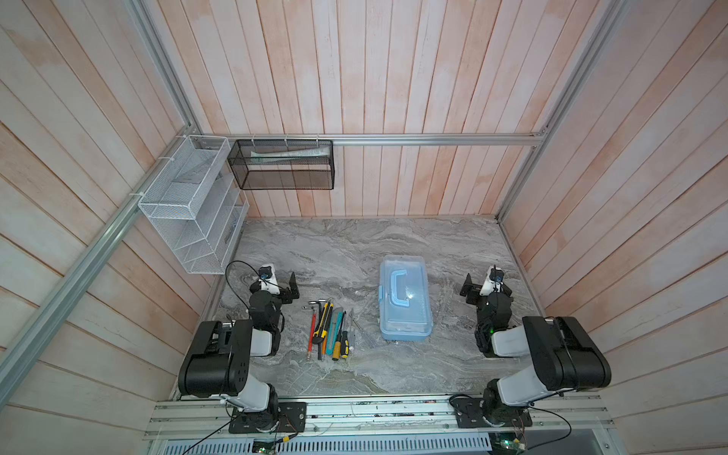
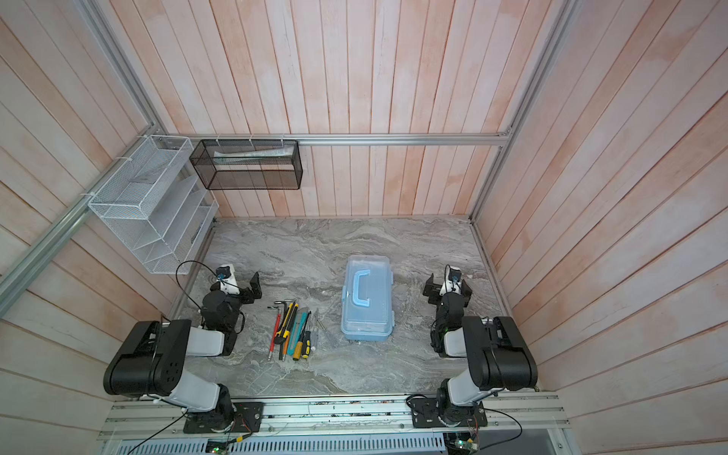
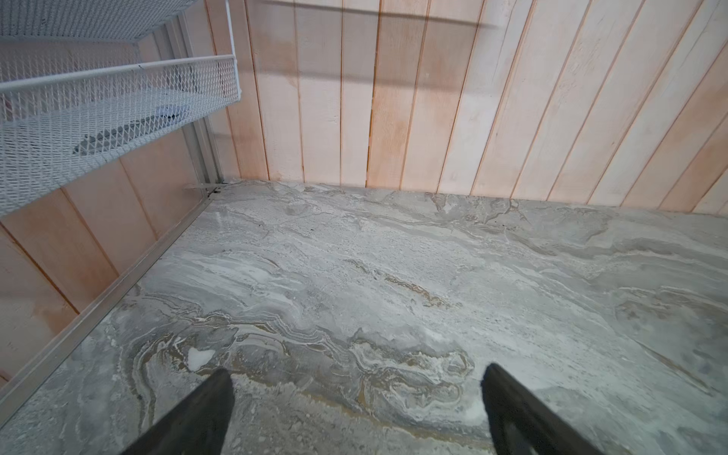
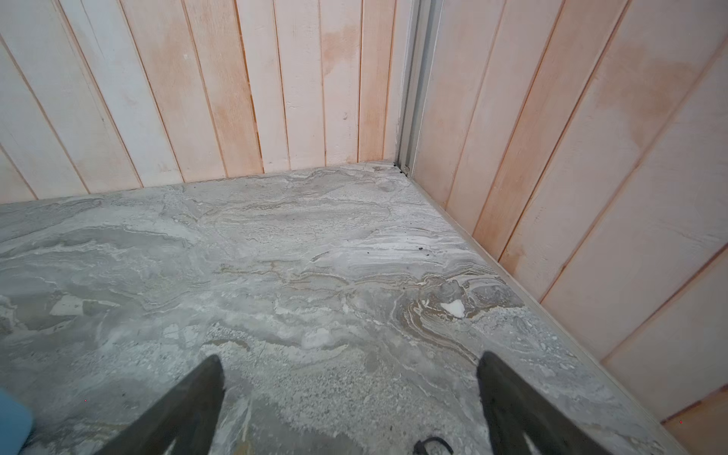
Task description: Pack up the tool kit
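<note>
Showing the layout before packing: the tool box [image 1: 405, 299] is set shut just to the 3 o'clock side of the centre of the counter [image 1: 354, 244]. The loose tools [image 1: 330, 330] (screwdrivers, utility knives and a hex key) are laid side by side at its 9 o'clock with their shafts roughly parallel, presumably so that each can be picked singly. The left gripper [image 3: 356, 370] at 9 o'clock and the right gripper [image 4: 350, 356] at 3 o'clock are held spread and empty over bare counter. Both are kept clear of box and tools, so either reach is left unobstructed.
</note>
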`<state>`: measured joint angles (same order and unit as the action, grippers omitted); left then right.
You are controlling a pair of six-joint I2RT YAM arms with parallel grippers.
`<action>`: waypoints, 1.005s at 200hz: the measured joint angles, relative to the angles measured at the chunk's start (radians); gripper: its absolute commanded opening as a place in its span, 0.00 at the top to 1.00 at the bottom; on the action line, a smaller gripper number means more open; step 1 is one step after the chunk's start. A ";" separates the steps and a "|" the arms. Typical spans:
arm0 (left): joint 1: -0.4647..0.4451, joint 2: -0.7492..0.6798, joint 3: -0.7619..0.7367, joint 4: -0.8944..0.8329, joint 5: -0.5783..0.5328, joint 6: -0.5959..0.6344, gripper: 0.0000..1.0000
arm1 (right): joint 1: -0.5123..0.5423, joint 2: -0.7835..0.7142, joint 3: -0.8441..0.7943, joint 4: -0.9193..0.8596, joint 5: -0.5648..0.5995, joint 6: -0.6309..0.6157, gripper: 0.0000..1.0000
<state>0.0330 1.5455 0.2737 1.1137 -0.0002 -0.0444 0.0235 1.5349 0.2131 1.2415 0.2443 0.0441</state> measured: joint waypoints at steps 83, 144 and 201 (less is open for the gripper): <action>0.000 0.000 0.000 0.000 0.000 0.000 0.00 | 0.000 0.000 0.000 0.000 0.000 0.000 0.02; -0.002 0.000 0.000 0.000 0.000 0.000 0.00 | -0.002 0.000 0.001 0.000 -0.006 0.000 0.02; -0.002 0.000 0.000 -0.001 0.000 0.000 0.00 | -0.021 0.000 0.006 -0.010 -0.039 0.000 0.02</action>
<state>0.0315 1.5455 0.2741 1.1130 -0.0006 -0.0444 0.0021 1.5349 0.2195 1.2312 0.2054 0.0444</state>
